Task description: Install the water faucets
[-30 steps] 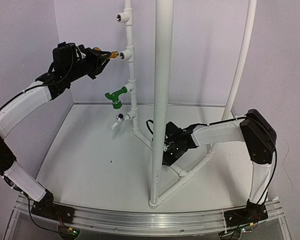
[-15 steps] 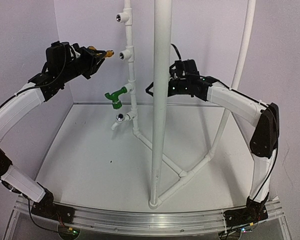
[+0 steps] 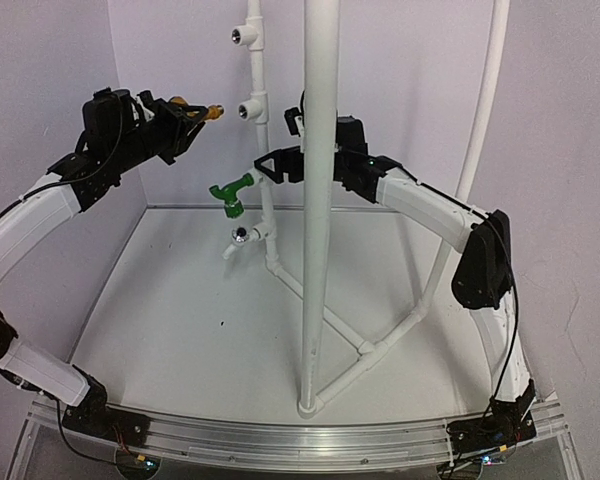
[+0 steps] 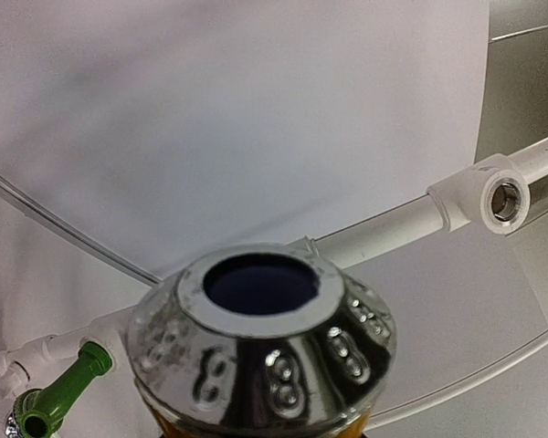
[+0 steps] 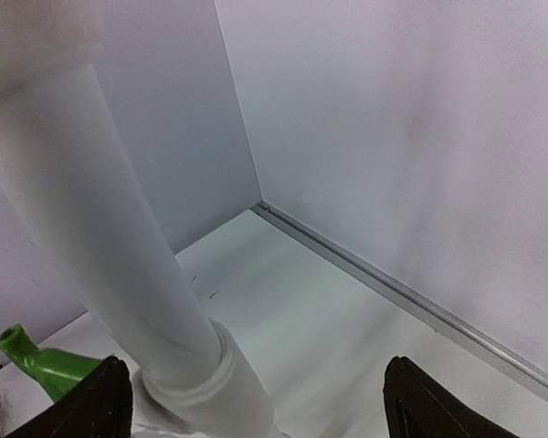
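Brass faucet (image 3: 209, 110), high on the far left, is clamped in the closed left gripper (image 3: 188, 118). Its free end points at the open tee fitting (image 3: 248, 109) just to its right and is not yet touching. Lower down, the green faucet (image 3: 229, 194) already sits on the thin riser pipe (image 3: 264, 140). The right gripper (image 3: 269, 166) stands wide open astride that pipe, holding nothing. Unbraced, the riser could flex away under the push, or the faucet could enter crooked and cross-thread.
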